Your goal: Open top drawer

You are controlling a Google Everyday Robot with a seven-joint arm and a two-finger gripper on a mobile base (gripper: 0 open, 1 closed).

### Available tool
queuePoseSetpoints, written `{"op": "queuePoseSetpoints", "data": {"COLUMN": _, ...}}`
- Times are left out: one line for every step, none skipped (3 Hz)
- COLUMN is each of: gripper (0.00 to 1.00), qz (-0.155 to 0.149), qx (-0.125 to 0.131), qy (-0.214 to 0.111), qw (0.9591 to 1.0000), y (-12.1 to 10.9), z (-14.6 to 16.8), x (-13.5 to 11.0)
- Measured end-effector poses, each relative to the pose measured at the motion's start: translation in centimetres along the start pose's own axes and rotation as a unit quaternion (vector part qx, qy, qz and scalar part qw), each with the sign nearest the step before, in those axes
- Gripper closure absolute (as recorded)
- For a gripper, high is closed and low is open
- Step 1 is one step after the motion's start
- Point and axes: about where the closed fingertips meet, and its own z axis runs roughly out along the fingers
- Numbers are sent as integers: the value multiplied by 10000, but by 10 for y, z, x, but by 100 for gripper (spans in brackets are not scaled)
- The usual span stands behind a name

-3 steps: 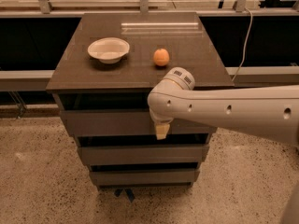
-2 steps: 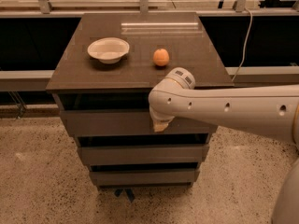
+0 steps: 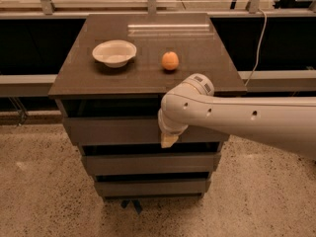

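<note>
The white, smooth-shelled robot arm [image 3: 247, 117] reached in from the right and crossed in front of the dark grey-brown, flat-topped table [image 3: 197, 48], which stood on a speckled stone floor [image 3: 39, 181]. Under the tabletop sat the top drawer [image 3: 113, 131], a plain, handleless dark grey-brown front that was the widest and tallest of the three. A dark gap showed above it, and its front stood a little proud of the two shorter grey drawer fronts [image 3: 148, 163] stacked below.

On the tabletop rested a shallow white bowl [image 3: 114, 53] at the left. A small round orange fruit [image 3: 170, 60] lay near it to the right, apart from it.

The smallest part was the cream-coloured pincer [image 3: 168, 140], which hung from the arm's wrist against the lower edge of the top drawer's front, right of its middle. Whether it was spread or pressed together could not be told.

Against the views from a second earlier, the pincer tip had dipped only slightly, from the face of the front panel toward its lower lip. The drawer front had not visibly come forward. I judged that the arm had just gained a purchase under that edge. The pull itself, and so nearly all of the task, remained to be done.
</note>
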Motion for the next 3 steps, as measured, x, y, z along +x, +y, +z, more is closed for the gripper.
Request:
{"op": "queuePoseSetpoints", "data": {"gripper": 32, "qz": 85, "qx": -373, "qy": -379, "qw": 9985, "y": 40, "z": -25, "x": -10}}
{"op": "queuePoseSetpoints", "data": {"gripper": 36, "qz": 131, "qx": -619, "qy": -586, "qw": 9963, "y": 63, "z": -38, "x": -16}}
{"op": "queuePoseSetpoints", "data": {"gripper": 35, "qz": 116, "qx": -835, "qy": -664, "qw": 9942, "y": 89, "z": -69, "x": -25}}
